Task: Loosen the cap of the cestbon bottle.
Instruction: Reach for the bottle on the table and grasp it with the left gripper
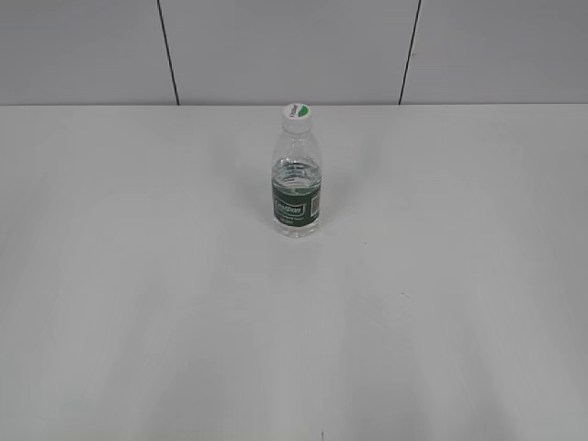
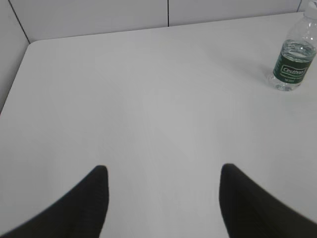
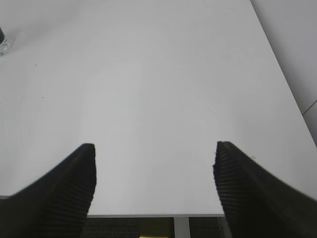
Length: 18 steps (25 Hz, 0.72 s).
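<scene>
Clearly both the left gripper (image 2: 163, 171) and right gripper (image 3: 154, 148) gape, empty.

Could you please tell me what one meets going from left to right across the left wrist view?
Left fingertip of the left gripper, low in the picture, then its right fingertip, then the cestbon bottle standing upright on the table near the right edge.

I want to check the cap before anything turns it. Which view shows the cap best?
The exterior view: the cap sits whole and unblocked atop the cestbon bottle. The left wrist view cuts the bottle off at the frame edge, cap only partly seen; the right wrist view catches only its base.
</scene>
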Tool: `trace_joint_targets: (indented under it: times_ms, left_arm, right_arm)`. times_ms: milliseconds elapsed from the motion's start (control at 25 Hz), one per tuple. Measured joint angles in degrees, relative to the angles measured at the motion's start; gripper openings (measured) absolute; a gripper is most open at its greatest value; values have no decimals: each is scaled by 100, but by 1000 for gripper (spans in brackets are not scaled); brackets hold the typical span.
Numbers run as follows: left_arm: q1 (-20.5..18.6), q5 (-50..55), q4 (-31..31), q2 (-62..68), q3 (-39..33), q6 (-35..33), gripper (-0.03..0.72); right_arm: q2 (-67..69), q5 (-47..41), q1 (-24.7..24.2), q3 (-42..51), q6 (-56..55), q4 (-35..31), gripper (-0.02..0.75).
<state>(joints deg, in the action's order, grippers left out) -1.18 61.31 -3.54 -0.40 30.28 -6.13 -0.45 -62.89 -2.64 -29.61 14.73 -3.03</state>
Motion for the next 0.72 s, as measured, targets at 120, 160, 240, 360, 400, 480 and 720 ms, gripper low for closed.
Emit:
trace_joint_targets:
  times_ms: [120, 160, 240, 360, 400, 480, 720]
  left_arm:
    - [0, 0, 0, 0, 0, 0, 439]
    - [0, 0, 0, 0, 0, 0, 439]
    - [0, 0, 0, 0, 0, 0, 439]
    - [0, 0, 0, 0, 0, 0, 439]
    - [0, 0, 0, 0, 0, 0, 439]
    - [0, 0, -4, 0, 0, 0, 439]
    - [0, -86, -11, 0, 36, 0, 439]
  right_arm:
    - [0, 0, 0, 0, 0, 0, 564]
    - [0, 0, 0, 0, 0, 0, 564]
    - [0, 0, 0, 0, 0, 0, 564]
    - [0, 0, 0, 0, 0, 0, 564]
    - [0, 0, 0, 0, 0, 0, 564]
    - [0, 0, 0, 0, 0, 0, 564]
    - [0, 0, 0, 0, 0, 0, 564]
